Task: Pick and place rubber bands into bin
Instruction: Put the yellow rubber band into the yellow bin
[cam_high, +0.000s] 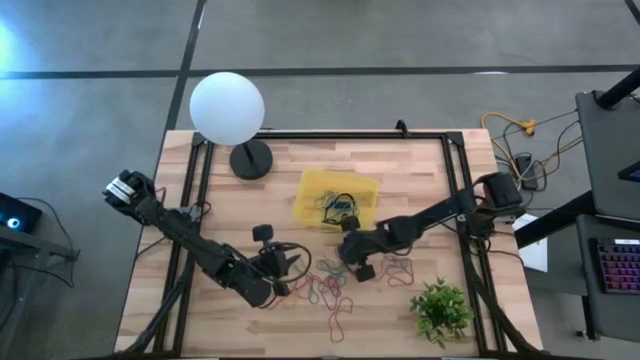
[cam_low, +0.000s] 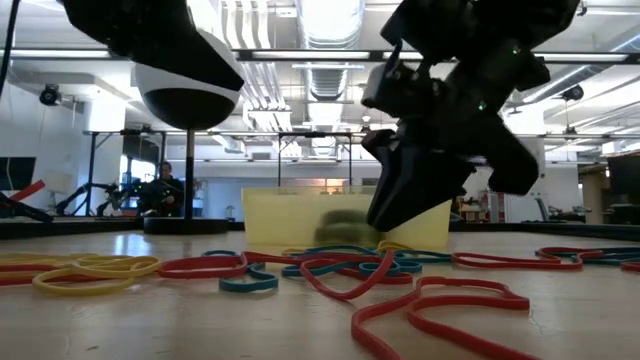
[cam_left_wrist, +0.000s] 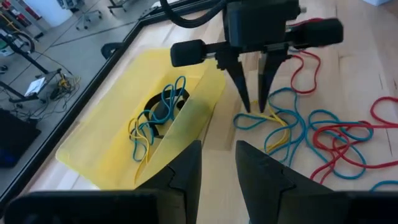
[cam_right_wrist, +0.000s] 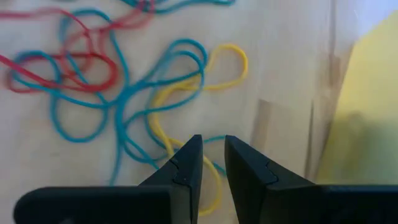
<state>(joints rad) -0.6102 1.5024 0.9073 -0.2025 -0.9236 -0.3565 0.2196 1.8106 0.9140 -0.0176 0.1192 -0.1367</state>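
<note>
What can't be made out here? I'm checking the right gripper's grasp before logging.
- Right gripper: whether it grips a yellow rubber band; its own fingers hide the contact.
- Translucent yellow plastic bin, low view: contents blurred, partly behind the gripper.
- High view: single bands too small.

From my feed: grey concrete floor (cam_high: 90, 40) with dark seam lines around the wooden table (cam_high: 420, 175). Black desk (cam_high: 610, 130) on the right with a backlit keyboard (cam_high: 618, 265); orange cable (cam_high: 520, 127) coiled on the floor beside it. Low view: open workshop, ceiling strip lights (cam_low: 330, 15), ducting, 1 seated person (cam_low: 163, 185) far back.
</note>
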